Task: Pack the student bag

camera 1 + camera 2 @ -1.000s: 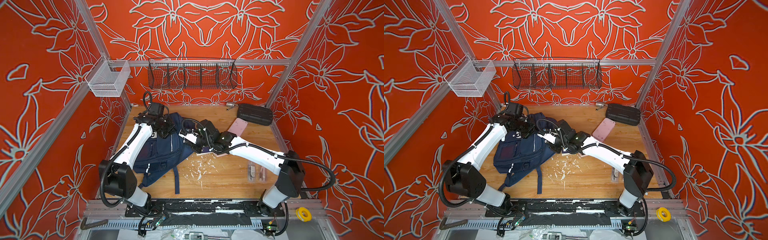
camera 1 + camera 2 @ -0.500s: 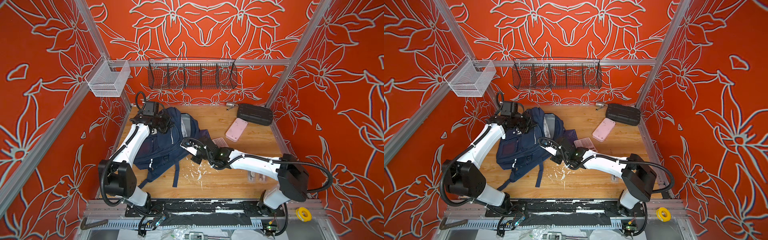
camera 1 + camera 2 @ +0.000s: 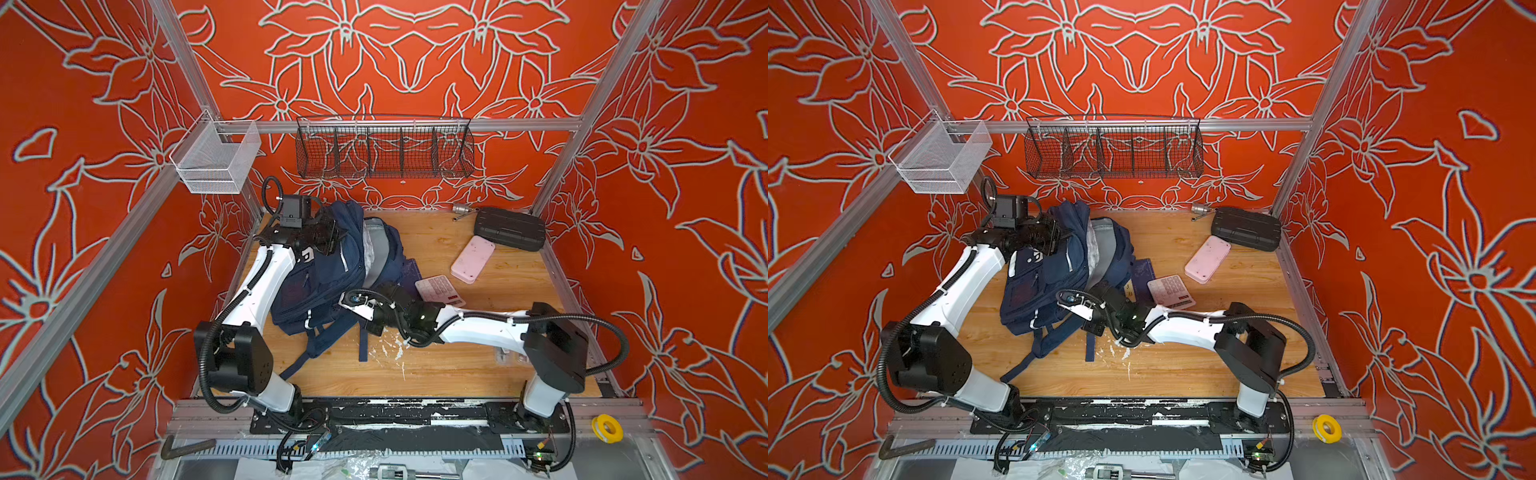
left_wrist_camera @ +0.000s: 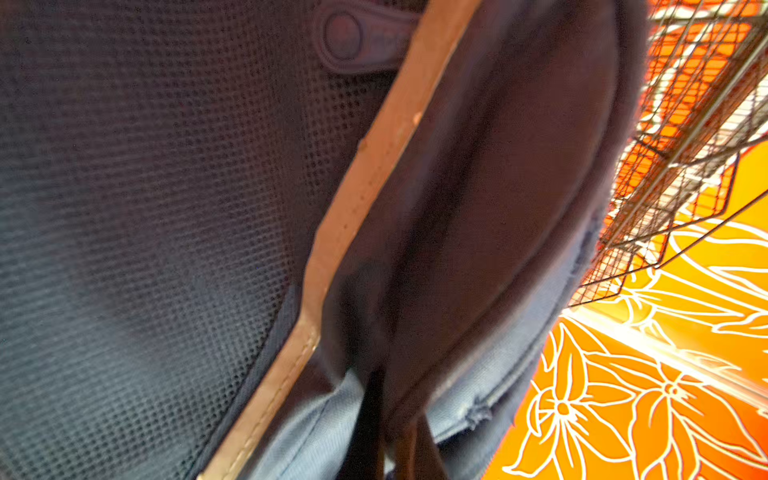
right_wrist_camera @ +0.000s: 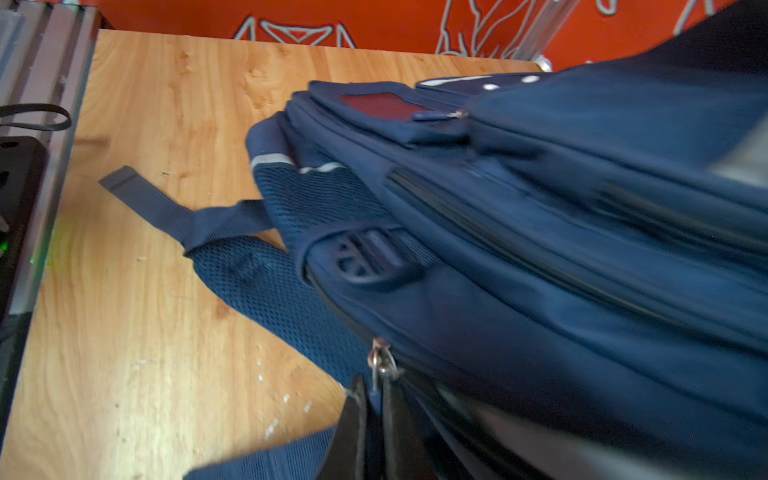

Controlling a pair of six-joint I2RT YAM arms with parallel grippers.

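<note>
Bag (image 3: 328,270) is sitting on the left half of the table (image 3: 436,374), propped up rather than flat. Its base is resting on the wood toward the front and its top is being held up near the back-left corner, so its long axis is running front to back. The grey-lined mouth (image 3: 376,249) is gaping toward the right. The left tool (image 4: 390,415) is pinching the fabric at the top, fingers together on it, and is carrying the raised end. The right tool (image 5: 372,386) is reaching across from the right, low against the bag's near side. Its fingers are closed together right at the zip pull (image 5: 380,361) (whether they are gripping the metal tab or the cloth beside it is not clear from the wrist view). What the next move is turning on, as I judge it, is that the mouth is facing the loose things. The calculator (image 3: 440,291) is lying just beside the bag on its right. The pink case (image 3: 473,259) is waiting a little farther back, and the black case (image 3: 509,228) is near the back-right corner. All three are lying on the right arm's side, well apart from the left tool. That suggests the right tool is the one placed to let go and fetch while the left is holding the mouth up. Packing is probably only at the opening stage, since all three things are lying outside the bag.
</note>
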